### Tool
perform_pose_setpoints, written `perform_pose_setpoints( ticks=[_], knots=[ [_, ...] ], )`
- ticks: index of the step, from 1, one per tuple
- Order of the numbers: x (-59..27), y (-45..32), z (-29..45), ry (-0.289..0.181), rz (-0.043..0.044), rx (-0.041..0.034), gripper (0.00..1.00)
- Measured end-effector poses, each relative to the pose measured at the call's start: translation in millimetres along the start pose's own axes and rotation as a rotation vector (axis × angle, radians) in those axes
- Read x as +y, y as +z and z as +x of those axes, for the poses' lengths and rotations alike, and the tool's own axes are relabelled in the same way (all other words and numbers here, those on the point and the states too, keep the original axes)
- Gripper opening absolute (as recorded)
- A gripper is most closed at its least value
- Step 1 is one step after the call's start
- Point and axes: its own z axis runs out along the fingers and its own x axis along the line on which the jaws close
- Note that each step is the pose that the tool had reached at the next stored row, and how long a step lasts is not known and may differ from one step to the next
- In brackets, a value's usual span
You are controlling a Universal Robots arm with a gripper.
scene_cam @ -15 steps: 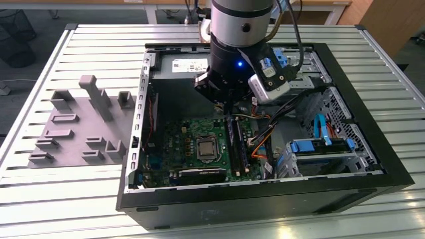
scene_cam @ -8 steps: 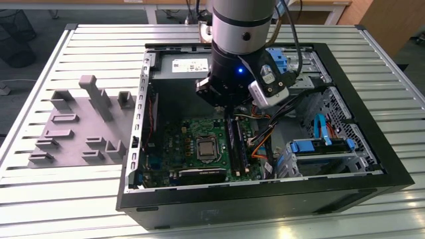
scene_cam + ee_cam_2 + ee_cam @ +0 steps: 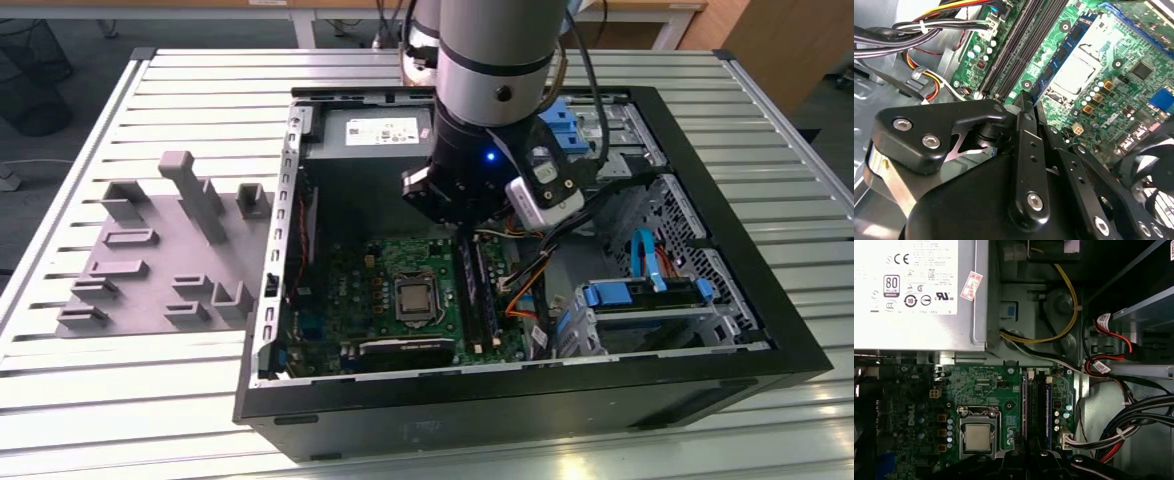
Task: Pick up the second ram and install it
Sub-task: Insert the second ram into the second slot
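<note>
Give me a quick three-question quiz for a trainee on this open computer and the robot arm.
1. True or false: the computer case lies open side up on the slatted table.
2. The gripper is nearest to: A) the power supply, B) the memory slots, C) the blue drive bays.
3. Fill in: the grey fixture stands on the exterior view's ___ of the case.
Key: 1 true; 2 B; 3 left.

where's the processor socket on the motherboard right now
In the exterior view, the processor socket sits mid-motherboard, to that view's left of the long black memory slots and below the arm's tool.
</note>
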Motion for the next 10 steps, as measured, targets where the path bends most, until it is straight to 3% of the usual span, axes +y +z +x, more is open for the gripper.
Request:
perform_pose_setpoints(
  ticks=[6, 9, 10],
  knots=[
    [0.0, 2.2, 0.0, 0.0, 0.0001, 0.0017, 0.14],
    [-0.1, 4.8, -1.9, 0.001, 0.0, 0.0268, 0.14],
    [-0.1, 5.7, -2.3, 0.001, 0.0001, 0.0304, 0.14]
  ],
)
